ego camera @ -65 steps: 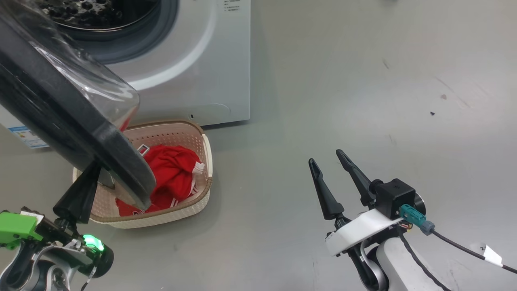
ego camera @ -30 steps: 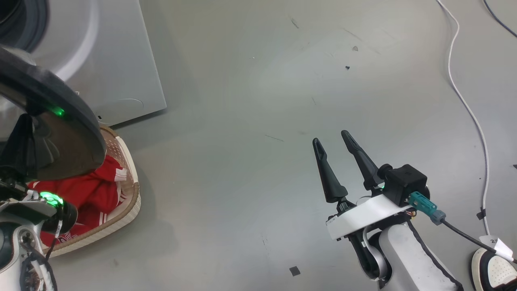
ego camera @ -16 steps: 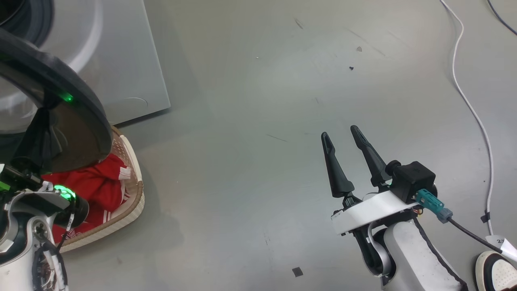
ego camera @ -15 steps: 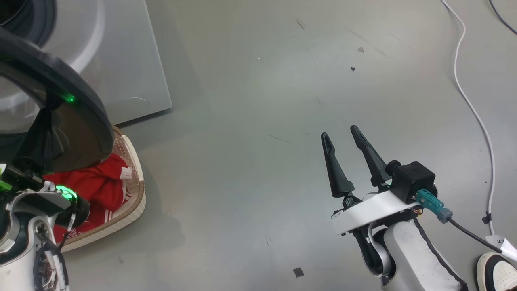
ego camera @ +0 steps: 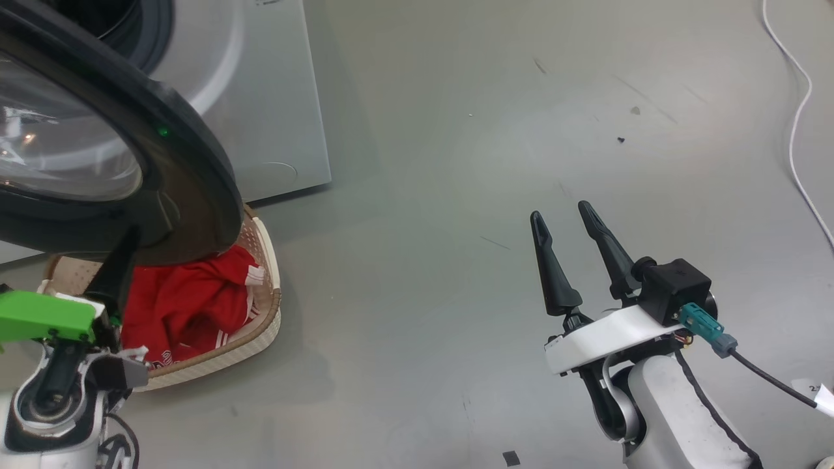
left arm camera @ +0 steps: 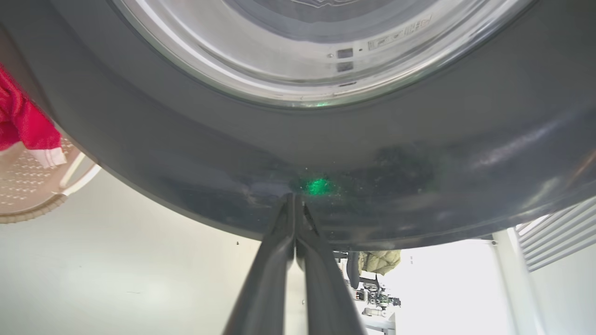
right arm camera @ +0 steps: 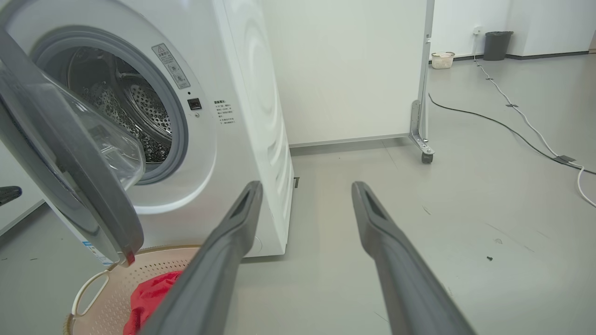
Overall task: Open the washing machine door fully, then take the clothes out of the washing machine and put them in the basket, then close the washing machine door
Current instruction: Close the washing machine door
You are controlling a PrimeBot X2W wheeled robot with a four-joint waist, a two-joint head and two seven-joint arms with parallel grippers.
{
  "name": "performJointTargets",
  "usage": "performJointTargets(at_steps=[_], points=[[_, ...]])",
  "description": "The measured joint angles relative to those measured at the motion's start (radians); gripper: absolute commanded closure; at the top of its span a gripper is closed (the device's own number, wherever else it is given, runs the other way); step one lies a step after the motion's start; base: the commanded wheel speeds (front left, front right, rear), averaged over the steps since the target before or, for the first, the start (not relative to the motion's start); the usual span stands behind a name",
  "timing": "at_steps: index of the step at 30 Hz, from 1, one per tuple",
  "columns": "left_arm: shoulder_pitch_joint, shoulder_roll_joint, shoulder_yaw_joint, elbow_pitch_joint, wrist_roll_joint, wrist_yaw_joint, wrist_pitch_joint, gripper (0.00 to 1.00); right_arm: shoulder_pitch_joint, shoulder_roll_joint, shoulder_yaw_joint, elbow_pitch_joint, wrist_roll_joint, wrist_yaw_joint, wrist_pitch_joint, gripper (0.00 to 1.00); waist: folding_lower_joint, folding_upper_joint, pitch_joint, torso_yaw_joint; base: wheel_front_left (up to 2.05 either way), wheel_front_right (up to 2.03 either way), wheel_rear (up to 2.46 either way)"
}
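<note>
The white, box-shaped washing machine (right arm camera: 242, 70) shows its perforated steel drum (right arm camera: 139, 111). Its glossy black-rimmed door (ego camera: 189, 169) hangs ajar above the cream perforated basket (ego camera: 264, 326), which holds the soft red clothes (ego camera: 189, 299). The left hand (left arm camera: 294, 200), fingers pressed together, touches the door's rim. The right hand (ego camera: 560, 210) is spread apart and empty.

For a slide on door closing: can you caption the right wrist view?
Open right gripper faces the washing machine, its door partly open above the basket holding red clothes.
</note>
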Motion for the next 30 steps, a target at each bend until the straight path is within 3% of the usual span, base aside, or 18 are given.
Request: performJointTargets(at_steps=[11,20,30], points=[[0.12,0.119,-0.152,0.001,0.341,-0.165,-0.051,1.0,0.016,-0.002,-0.018,0.024,-0.026,0.01,0.0,0.0,0.0,0.0,-0.066,0.096,0.0,0.0,0.0],[0.172,0.146,-0.184,-0.001,0.578,-0.167,-0.216,1.0,0.063,-0.008,-0.034,0.04,-0.026,0.017,0.0,0.0,0.0,0.0,-0.133,0.183,0.0,0.0,0.0],[0.229,0.165,-0.215,-0.025,0.76,-0.167,-0.373,1.0,0.088,-0.009,-0.061,0.031,-0.026,0.018,0.0,0.0,0.0,0.0,-0.185,0.28,0.0,0.0,0.0]])
